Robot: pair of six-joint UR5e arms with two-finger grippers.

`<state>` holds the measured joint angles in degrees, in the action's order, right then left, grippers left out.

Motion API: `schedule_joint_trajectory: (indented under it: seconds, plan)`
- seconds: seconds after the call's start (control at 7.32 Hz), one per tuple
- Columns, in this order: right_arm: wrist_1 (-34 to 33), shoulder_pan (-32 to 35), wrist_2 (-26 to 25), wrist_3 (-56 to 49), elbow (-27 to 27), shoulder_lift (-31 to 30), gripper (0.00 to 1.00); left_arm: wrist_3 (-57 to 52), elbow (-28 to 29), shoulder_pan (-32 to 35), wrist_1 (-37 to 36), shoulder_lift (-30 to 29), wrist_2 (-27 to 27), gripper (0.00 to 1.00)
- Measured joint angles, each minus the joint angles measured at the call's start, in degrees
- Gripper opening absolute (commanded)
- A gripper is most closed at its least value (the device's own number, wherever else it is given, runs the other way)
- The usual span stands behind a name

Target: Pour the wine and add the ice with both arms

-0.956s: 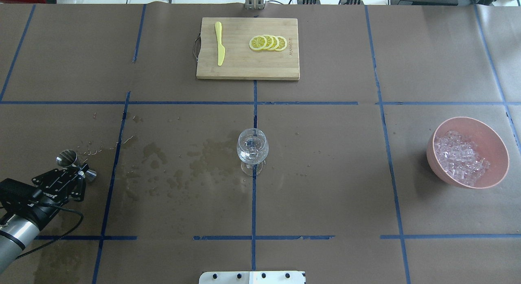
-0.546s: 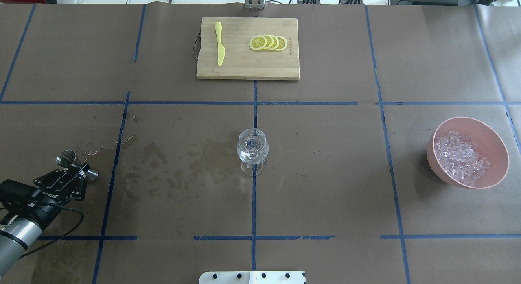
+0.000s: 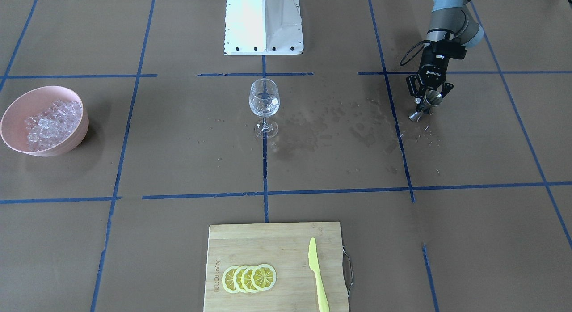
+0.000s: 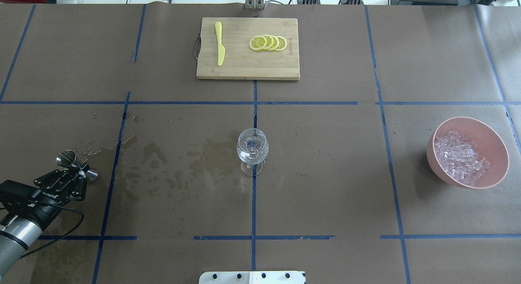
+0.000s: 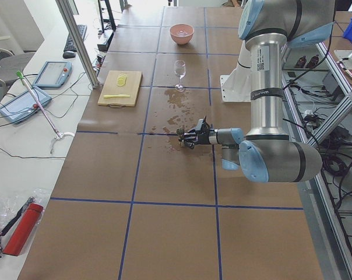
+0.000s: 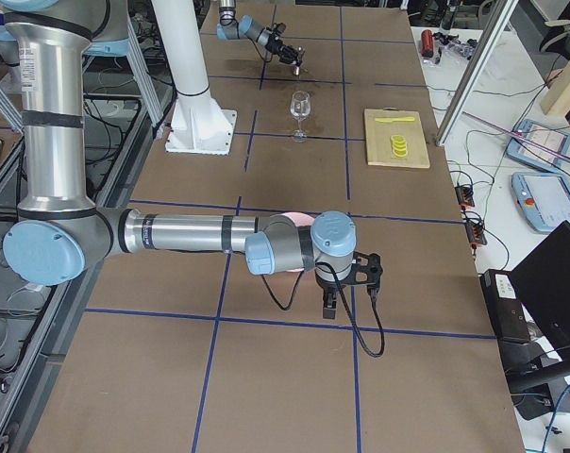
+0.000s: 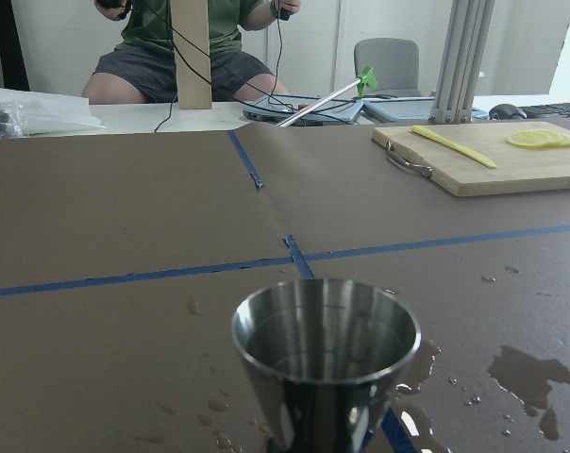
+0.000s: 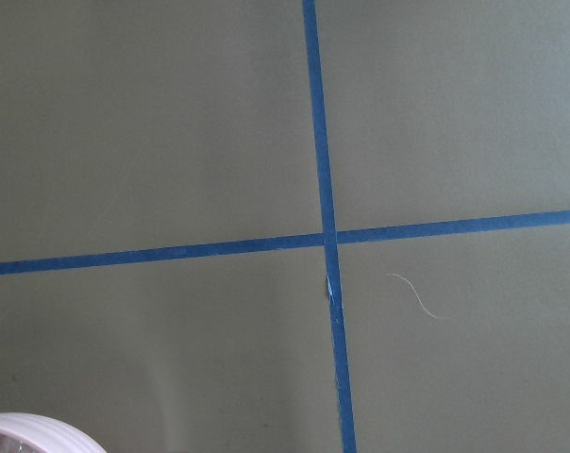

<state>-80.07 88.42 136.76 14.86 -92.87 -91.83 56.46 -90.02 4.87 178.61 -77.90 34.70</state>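
Note:
My left gripper [image 4: 81, 171] is shut on the waist of the steel jigger [image 4: 68, 158] at the near left of the table; both show in the front view [image 3: 428, 99]. The jigger's cup [image 7: 325, 340] fills the left wrist view, upright; I cannot make out any wine in it. The wine glass [image 4: 252, 147] stands at the table's middle. The ice [image 4: 460, 158] lies in a pink bowl [image 4: 494, 143] at the right. My right gripper [image 6: 349, 283] shows only in the exterior right view, over the table near the bowl; it is open.
A wooden cutting board [image 4: 244, 66] with lemon slices [image 4: 268, 42] and a yellow knife [image 4: 220, 44] lies at the far middle. Wet patches [image 4: 179, 162] spread between jigger and glass. The bowl's rim [image 8: 30, 436] edges the right wrist view.
The left arm has not moved. The jigger stays in the same spot.

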Motion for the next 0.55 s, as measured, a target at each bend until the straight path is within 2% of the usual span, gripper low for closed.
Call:
schedule_joint_trajectory:
  seconds: [0.27,0.41,0.55]
  plan:
    - [0.1,0.0,0.0,0.0,0.0,0.0,1.0,-0.2,-0.1,-0.3,-0.1,0.0,0.0,0.76]
    - [0.1,0.0,0.0,0.0,-0.1,0.0,1.0,-0.3,-0.2,-0.5,-0.1,0.0,0.1,0.93]
    - [0.1,0.0,0.0,0.0,-0.1,0.0,1.0,-0.5,-0.4,-0.6,-0.1,0.0,0.1,0.99]
